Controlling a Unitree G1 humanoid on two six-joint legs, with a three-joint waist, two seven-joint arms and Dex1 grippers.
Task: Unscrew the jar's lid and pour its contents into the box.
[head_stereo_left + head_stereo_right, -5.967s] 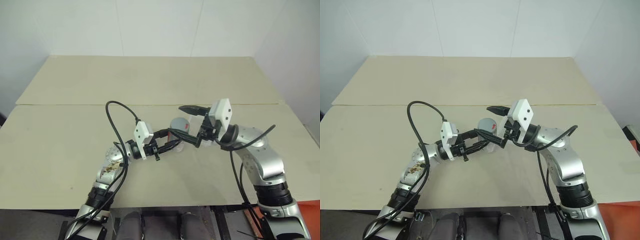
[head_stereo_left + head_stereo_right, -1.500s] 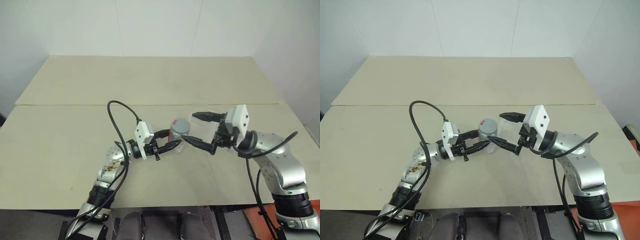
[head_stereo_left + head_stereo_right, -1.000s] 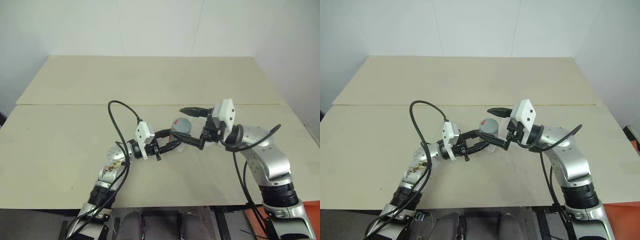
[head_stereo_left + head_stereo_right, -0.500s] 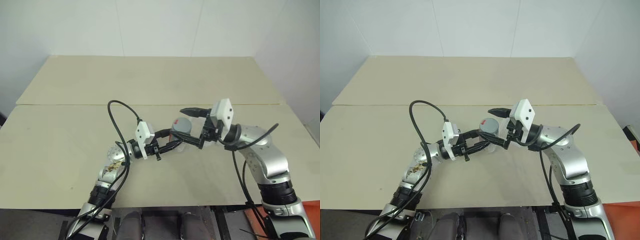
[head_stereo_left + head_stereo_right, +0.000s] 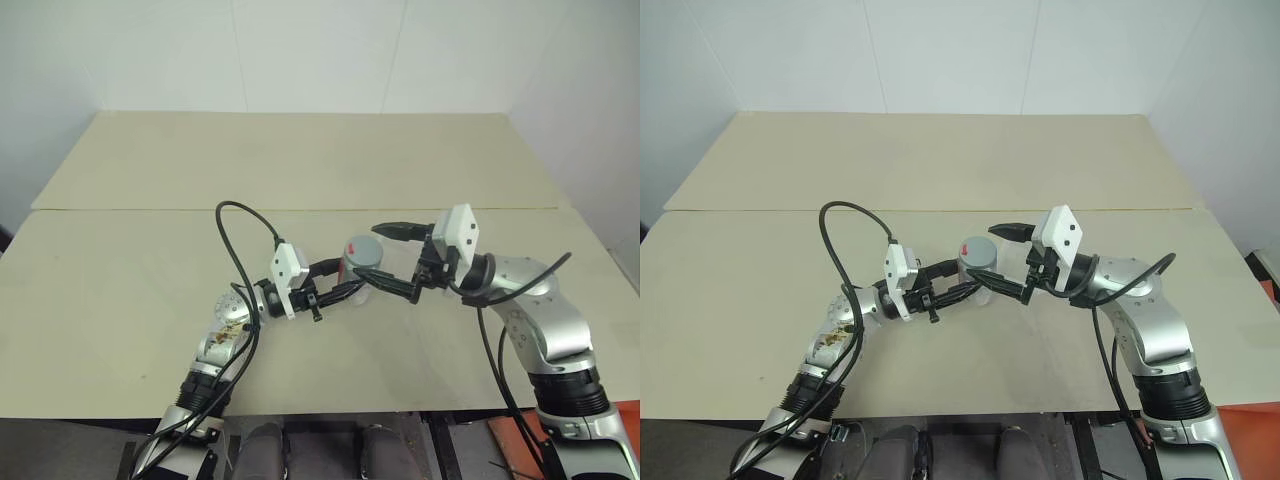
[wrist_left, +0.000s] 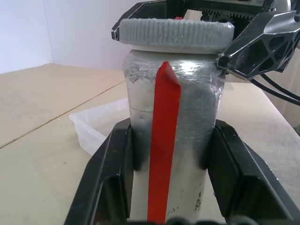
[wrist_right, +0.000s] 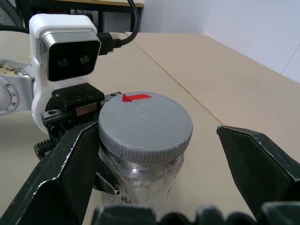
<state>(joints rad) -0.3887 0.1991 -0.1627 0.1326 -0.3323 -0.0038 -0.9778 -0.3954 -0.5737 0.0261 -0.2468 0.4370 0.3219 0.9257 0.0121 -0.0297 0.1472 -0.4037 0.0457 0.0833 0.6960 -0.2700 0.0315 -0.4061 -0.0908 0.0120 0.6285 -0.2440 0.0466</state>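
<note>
While one jar (image 6: 173, 122) stands capped, two claws flank it.

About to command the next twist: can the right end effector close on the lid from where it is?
Probably yes: the right end effector stands open astride the lid, nothing between; the left end effector grips the jar lower down.

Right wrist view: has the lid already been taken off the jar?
No, the grey lid sits on top of the jar, between the right gripper's open fingers.
</note>
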